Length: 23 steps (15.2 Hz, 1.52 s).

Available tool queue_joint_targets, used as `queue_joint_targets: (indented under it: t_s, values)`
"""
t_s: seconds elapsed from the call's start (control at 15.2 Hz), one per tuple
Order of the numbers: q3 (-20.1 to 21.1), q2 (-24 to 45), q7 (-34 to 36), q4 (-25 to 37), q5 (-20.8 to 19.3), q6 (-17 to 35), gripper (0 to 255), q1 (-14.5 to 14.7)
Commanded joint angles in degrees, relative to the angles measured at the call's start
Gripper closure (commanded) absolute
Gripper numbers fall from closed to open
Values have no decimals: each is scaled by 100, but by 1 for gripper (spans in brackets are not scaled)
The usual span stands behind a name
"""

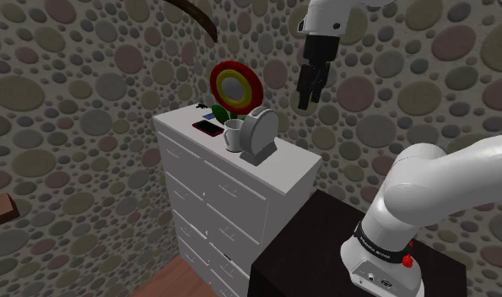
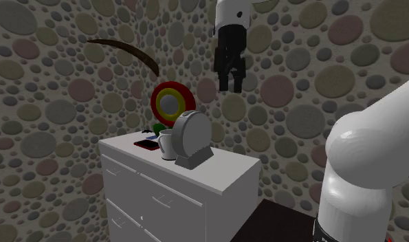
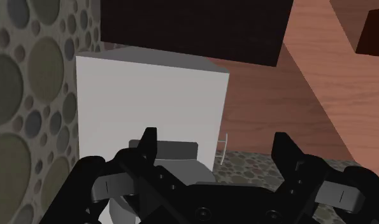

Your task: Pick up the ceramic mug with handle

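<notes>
A small white mug (image 1: pixel 232 133) (image 2: pixel 166 144) stands upright on top of a white dresser (image 1: pixel 291 164) (image 2: pixel 227 165). A grey round-faced object on a base (image 1: pixel 259 137) (image 2: pixel 192 139) is right beside it. My black gripper (image 1: pixel 306 101) (image 2: pixel 230 85) hangs well above the dresser, over its end nearest the stand, and beyond the grey object from the mug. Its fingers point down, apart, with nothing between them. In the wrist view the gripper (image 3: pixel 216 146) looks down on the white dresser top (image 3: pixel 150 89) and the grey object's base (image 3: pixel 175 151).
On the dresser behind the mug are a red flat phone-like slab (image 1: pixel 208 127), green leaves and a red-yellow-grey round disc (image 1: pixel 234 84) against the pebble wall. A curved brown piece (image 2: pixel 124 51) hangs on the wall. The dark stand (image 1: pixel 316 245) adjoins the dresser, with wood floor (image 1: pixel 169 283) below.
</notes>
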Motion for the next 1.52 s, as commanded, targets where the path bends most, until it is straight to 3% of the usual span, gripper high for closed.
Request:
queue_joint_targets:
  t_s: [0.0, 0.73, 1.45]
  values:
    - [0, 0, 0, 0, 0, 0, 0, 0]
    - [94, 1992, 536, 348, 81, 1964, 0, -270]
    - [18, 4168, 1052, 1548, 69, 3255, 0, -458]
